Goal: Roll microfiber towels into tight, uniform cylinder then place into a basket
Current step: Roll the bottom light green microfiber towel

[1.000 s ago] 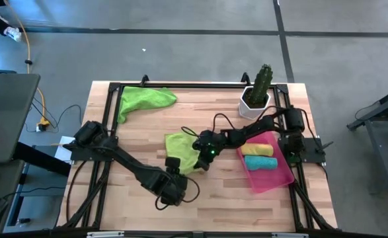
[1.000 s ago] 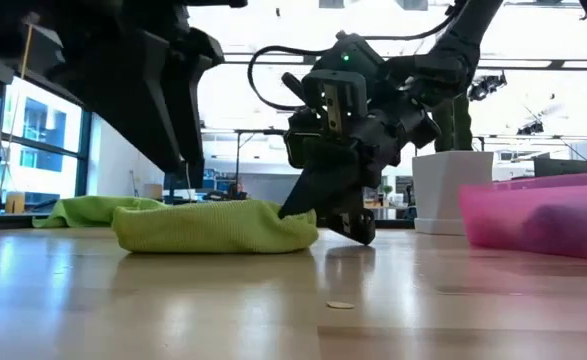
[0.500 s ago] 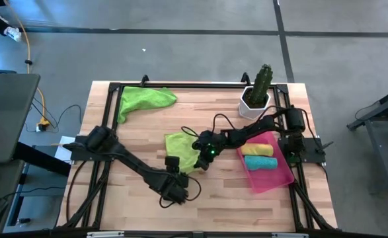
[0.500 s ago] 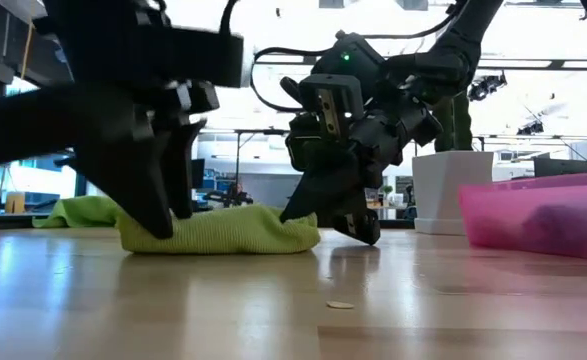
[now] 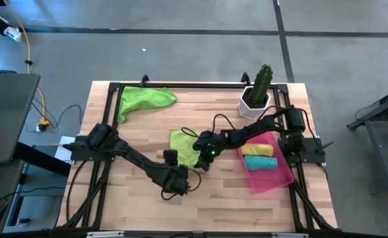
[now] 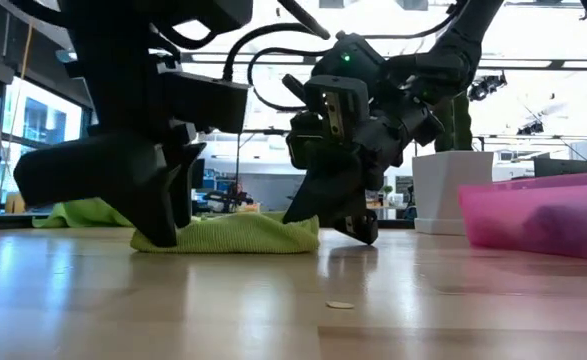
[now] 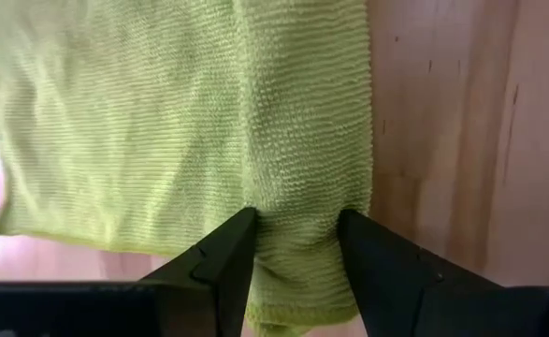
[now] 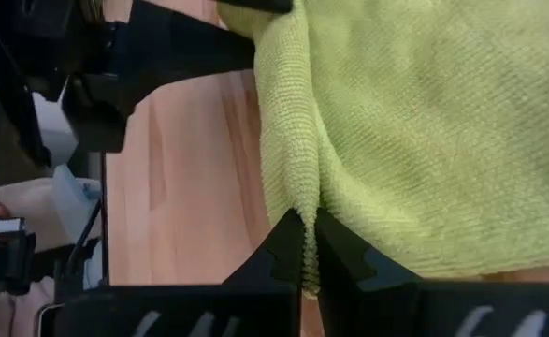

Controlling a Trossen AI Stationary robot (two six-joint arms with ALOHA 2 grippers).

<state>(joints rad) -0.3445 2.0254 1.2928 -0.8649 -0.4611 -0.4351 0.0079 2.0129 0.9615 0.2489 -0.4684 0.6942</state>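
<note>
Between the left gripper's (image 7: 296, 245) two dark fingers (image 7: 220, 255), which stand apart on either side of it, sits the thick rolled edge of a lime green microfiber towel (image 7: 180, 122), its flat part spreading away from the fingertips over the pale wooden tabletop (image 7: 461, 131). At the other end of that same edge, the right gripper (image 8: 304, 245) is closed tight, pinching a fold of the cloth. Well beyond that gripper lie the translucent pink-red plastic basket (image 5: 278, 178) holding a yellow roll (image 5: 257, 150) and a teal roll (image 5: 260, 162), a white pot with a green cactus (image 5: 256, 92), and a second lime green towel (image 5: 144, 99) crumpled at the table's far edge.
</note>
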